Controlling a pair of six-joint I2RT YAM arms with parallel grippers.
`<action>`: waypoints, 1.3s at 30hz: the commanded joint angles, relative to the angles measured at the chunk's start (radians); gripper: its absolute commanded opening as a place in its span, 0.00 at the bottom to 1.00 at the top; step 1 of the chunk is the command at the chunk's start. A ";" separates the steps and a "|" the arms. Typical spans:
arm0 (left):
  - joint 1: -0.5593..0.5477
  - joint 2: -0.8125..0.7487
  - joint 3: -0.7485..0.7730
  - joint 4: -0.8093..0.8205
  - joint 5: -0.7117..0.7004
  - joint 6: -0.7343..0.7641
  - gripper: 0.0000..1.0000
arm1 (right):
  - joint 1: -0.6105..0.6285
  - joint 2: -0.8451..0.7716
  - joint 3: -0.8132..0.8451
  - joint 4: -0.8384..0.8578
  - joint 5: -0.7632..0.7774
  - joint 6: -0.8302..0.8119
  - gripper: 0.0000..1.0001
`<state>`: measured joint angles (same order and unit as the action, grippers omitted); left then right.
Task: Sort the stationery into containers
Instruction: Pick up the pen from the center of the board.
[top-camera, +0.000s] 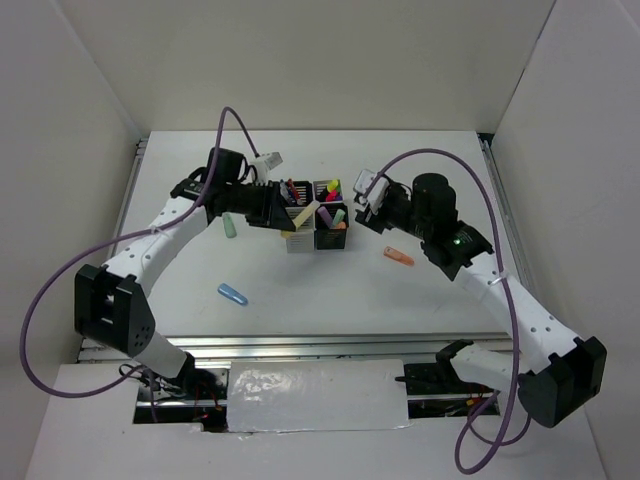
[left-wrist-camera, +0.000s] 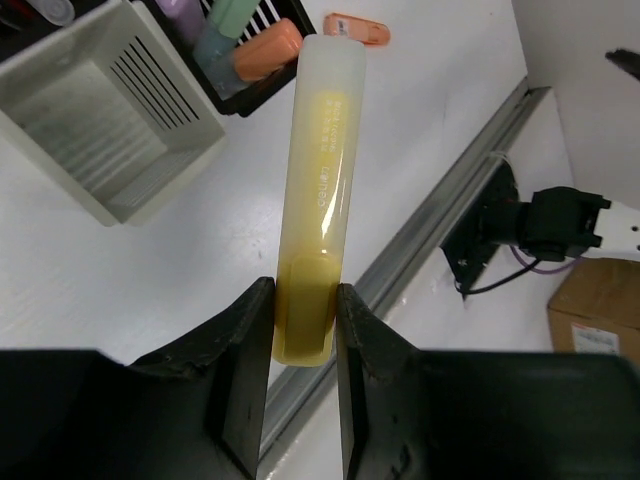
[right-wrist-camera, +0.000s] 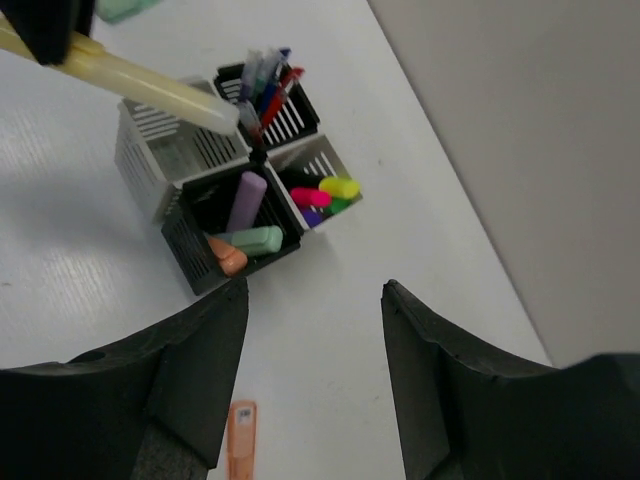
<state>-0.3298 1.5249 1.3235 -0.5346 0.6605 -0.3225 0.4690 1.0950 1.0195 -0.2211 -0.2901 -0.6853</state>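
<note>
My left gripper (left-wrist-camera: 303, 310) is shut on one end of a pale yellow marker (left-wrist-camera: 325, 170). It holds the marker tilted above the block of four cups (top-camera: 315, 216), and the marker also shows in the top view (top-camera: 301, 217) and the right wrist view (right-wrist-camera: 140, 82). The near white cup (left-wrist-camera: 105, 135) looks empty. One black cup (right-wrist-camera: 232, 238) holds pastel markers, the other black cup (right-wrist-camera: 268, 92) holds thin pens, and the far white cup (right-wrist-camera: 322, 186) holds highlighters. My right gripper (right-wrist-camera: 315, 300) is open and empty, just right of the block.
An orange marker (top-camera: 398, 257) lies right of the cups, below my right gripper. A green marker (top-camera: 228, 225) lies left of the block under my left arm. A blue marker (top-camera: 232, 294) lies nearer the front left. White walls enclose the table.
</note>
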 joint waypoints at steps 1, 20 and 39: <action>0.006 0.024 0.054 -0.025 0.100 -0.064 0.00 | 0.054 -0.035 -0.013 0.121 -0.102 -0.178 0.61; 0.020 0.083 0.095 -0.104 -0.088 -0.197 0.00 | 0.260 0.143 0.021 0.001 -0.182 -0.542 0.51; 0.075 0.094 0.066 -0.053 -0.073 -0.487 0.00 | 0.361 0.296 -0.088 0.423 -0.133 -0.690 0.47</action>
<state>-0.2699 1.6493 1.4006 -0.6132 0.5331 -0.7464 0.8059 1.3663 0.9657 0.0513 -0.4324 -1.3174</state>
